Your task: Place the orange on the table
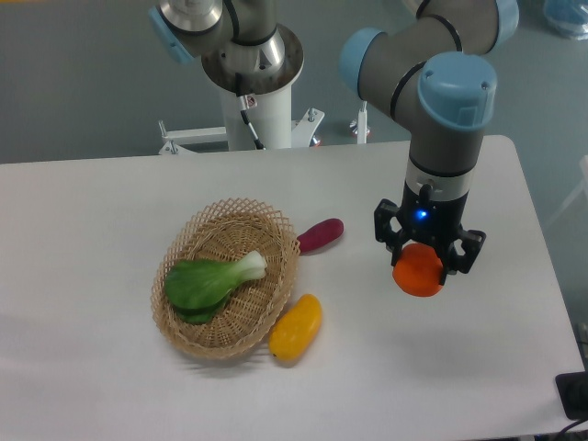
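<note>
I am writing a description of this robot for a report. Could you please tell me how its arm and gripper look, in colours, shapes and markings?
The arm is made of thick grey tube segments joined by rounded joints with light blue caps. The wrist section above the gripper is silver-grey with a black band. The gripper is black, with short blocky fingers, and a small blue light glows on its body. A thin black cable runs down the white mounting column.

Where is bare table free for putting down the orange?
Bare table lies under and right of the gripper holding the orange, and along the front edge. Crowded: around the basket, purple vegetable and yellow fruit.
</note>
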Motion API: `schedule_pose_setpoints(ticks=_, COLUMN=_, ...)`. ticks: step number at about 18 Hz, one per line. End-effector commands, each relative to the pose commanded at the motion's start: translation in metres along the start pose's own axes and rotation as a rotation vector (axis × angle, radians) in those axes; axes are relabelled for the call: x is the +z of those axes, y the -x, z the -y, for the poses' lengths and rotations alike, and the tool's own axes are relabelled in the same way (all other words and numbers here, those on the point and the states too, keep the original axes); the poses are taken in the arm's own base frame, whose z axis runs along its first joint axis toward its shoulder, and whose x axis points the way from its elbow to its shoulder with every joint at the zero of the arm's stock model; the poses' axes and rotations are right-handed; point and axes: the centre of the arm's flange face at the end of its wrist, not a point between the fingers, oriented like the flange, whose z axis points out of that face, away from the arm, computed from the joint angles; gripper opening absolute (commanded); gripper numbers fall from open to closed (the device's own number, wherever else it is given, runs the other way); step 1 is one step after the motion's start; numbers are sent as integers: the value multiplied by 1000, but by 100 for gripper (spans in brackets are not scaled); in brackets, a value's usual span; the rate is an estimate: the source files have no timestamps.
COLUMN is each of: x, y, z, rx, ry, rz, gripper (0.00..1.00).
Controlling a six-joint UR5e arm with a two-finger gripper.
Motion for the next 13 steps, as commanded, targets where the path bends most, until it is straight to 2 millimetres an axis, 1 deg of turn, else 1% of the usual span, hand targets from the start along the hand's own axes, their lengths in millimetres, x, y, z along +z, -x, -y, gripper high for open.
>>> schedule_pose_setpoints(ticks=2, x=1, y=-1, z=-1, rx=-2, ry=1, rz=-6, gripper=62)
schedule_pose_setpoints(ticks=7, x=5, y=-1, z=-3, rx=-3, ry=11, rz=-12, gripper=62)
schedule_pose_setpoints(ticks=10, x=16, y=-4, z=-3, rx=-4, ry=24, rz=-28, gripper=62)
schedule_pose_setpoints(ticks=13, x=36, y=-7, z=-7, rx=9, ry=30, rz=-37, gripper=62)
